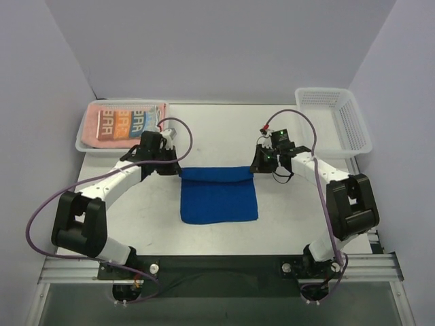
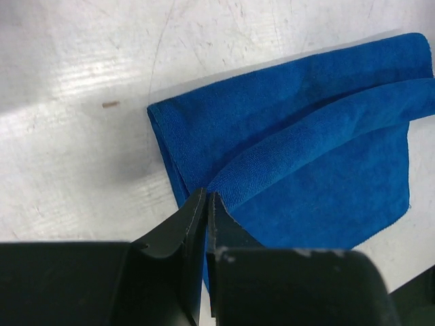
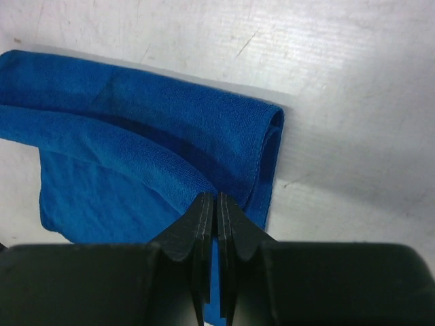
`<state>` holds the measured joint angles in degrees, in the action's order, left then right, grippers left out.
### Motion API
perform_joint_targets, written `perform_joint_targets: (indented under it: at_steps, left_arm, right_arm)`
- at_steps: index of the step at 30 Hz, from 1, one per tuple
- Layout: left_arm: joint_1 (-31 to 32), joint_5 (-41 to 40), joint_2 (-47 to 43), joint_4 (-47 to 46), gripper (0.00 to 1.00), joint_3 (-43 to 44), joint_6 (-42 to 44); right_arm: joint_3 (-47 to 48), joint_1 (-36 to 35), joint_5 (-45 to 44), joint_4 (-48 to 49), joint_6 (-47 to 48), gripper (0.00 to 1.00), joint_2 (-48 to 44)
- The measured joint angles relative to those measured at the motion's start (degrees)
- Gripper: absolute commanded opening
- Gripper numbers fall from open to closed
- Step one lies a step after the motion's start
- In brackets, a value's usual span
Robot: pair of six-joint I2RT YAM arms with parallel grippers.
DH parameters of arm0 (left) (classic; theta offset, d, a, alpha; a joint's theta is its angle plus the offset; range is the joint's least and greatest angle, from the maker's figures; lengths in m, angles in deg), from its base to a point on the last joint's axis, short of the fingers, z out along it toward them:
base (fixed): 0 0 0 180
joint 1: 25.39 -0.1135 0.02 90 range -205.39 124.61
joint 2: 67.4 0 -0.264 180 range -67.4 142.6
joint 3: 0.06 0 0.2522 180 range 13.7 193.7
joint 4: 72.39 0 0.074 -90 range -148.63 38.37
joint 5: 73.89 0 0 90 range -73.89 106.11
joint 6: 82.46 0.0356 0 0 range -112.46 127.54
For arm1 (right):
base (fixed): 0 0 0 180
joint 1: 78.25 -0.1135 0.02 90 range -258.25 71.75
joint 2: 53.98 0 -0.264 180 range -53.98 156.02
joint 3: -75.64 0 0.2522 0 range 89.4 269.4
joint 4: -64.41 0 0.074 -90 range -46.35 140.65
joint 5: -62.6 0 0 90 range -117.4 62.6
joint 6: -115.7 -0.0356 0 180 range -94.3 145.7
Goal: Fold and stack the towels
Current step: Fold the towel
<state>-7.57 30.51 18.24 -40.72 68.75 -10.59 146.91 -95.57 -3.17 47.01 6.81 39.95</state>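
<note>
Two corners of the blue towel (image 1: pixel 219 200) sit pinched in closed jaws, left gripper (image 2: pixel 207 198) and right gripper (image 3: pixel 216 199) alike.

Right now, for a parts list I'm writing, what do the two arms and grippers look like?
Both the left arm and right arm have white links between bulky black joint housings. A purple cable loops along each. The left gripper and right gripper have flat black fingers tapering to tips. Small green lights glow on the right wrist.
</note>
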Motion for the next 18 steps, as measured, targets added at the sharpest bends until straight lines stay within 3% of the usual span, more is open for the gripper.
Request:
perform_joint_targets:
  at_steps: [18]
  left_arm:
    - [1.86, -0.09, -16.72, 2.45, 0.0, -11.8, -6.03]
  right_arm:
    - [-10.01, -2.43, -2.25, -1.14, -1.14, 0.0, -12.17]
